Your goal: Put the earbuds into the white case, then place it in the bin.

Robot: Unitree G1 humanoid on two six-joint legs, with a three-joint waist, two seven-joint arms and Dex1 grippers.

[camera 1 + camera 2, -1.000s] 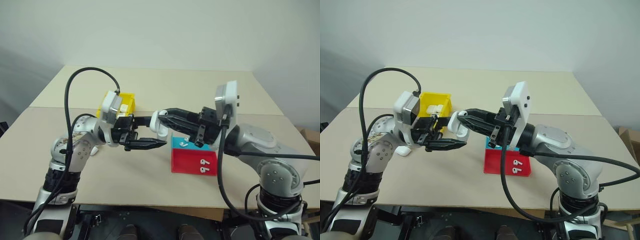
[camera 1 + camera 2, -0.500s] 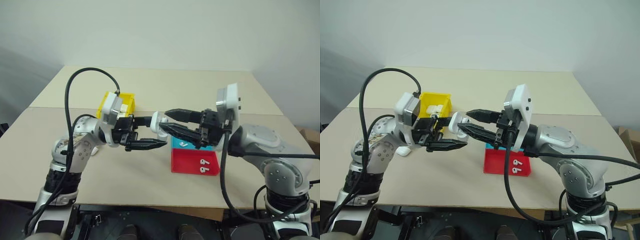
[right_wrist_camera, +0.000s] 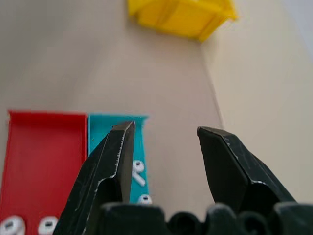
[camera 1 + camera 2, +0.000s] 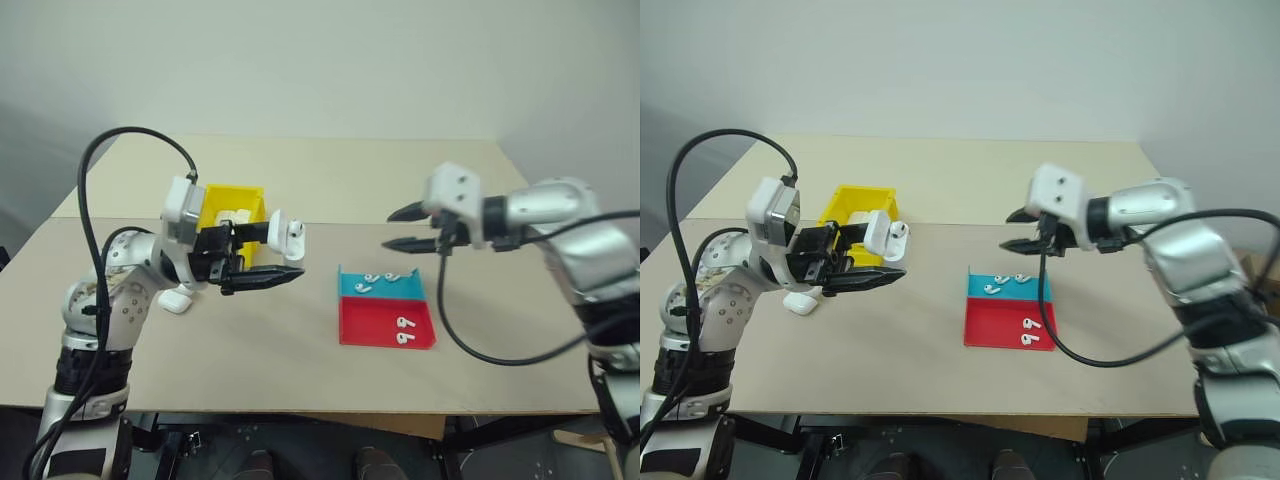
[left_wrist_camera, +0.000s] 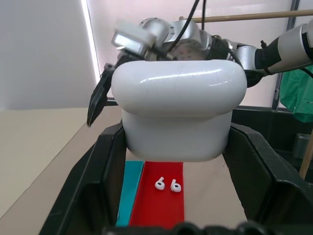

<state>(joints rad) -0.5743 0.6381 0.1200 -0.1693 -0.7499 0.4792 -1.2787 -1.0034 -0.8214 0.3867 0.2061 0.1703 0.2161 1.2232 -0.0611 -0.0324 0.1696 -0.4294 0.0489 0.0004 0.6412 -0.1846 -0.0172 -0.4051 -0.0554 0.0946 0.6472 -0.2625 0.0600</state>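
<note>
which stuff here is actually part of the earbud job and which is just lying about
Part of the job:
- white case, held in the shut left gripper
- earbuds on the teal-and-red tray
- yellow bin
- right gripper, open and empty above the tray

Lying about:
- second white case on the table beside the left arm

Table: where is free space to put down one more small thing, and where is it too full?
The table is bare behind the yellow bin up to the far edge, and along the near edge in front of the teal-and-red tray. It is crowded around the left tool holding the white case, with another white case beside that arm.
</note>
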